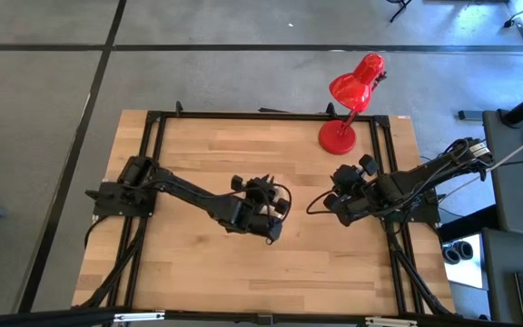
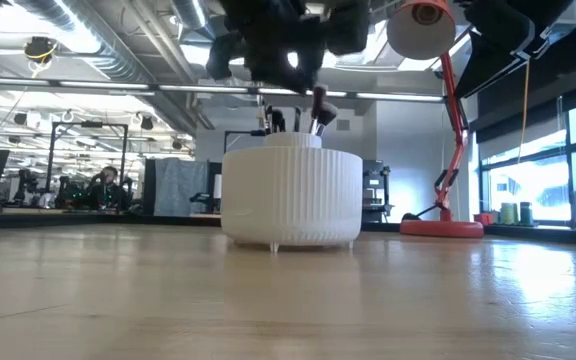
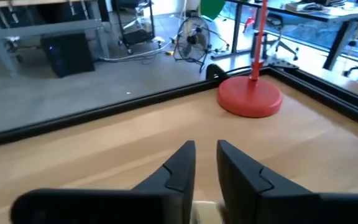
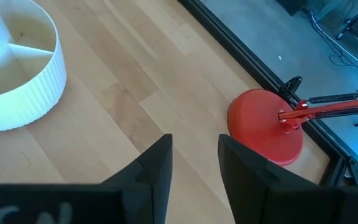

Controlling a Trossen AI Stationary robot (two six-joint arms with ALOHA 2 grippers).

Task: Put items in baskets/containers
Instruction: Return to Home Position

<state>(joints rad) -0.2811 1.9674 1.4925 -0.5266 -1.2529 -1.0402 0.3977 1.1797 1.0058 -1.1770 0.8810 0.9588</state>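
The cream ribbed cup (image 2: 291,195) stands on the table, and several dark-handled brushes (image 2: 303,118) stand upright in it, their heads above the rim. In the right wrist view the cup (image 4: 17,68) shows its inner dividers. My left gripper (image 1: 275,202) hangs right over the cup (image 2: 278,50) and hides it in the high view. Its fingers (image 3: 205,152) are a little apart with nothing between them. My right gripper (image 1: 327,202) is to the right of the cup, open (image 4: 194,155) and empty above bare wood. I see no brush lying on the table.
The red desk lamp stands with its round base (image 1: 338,137) near the table's far right corner, its head (image 1: 357,84) leaning past the far edge. A black frame (image 1: 261,115) runs around the table. Bare wood (image 1: 198,263) lies toward the near edge.
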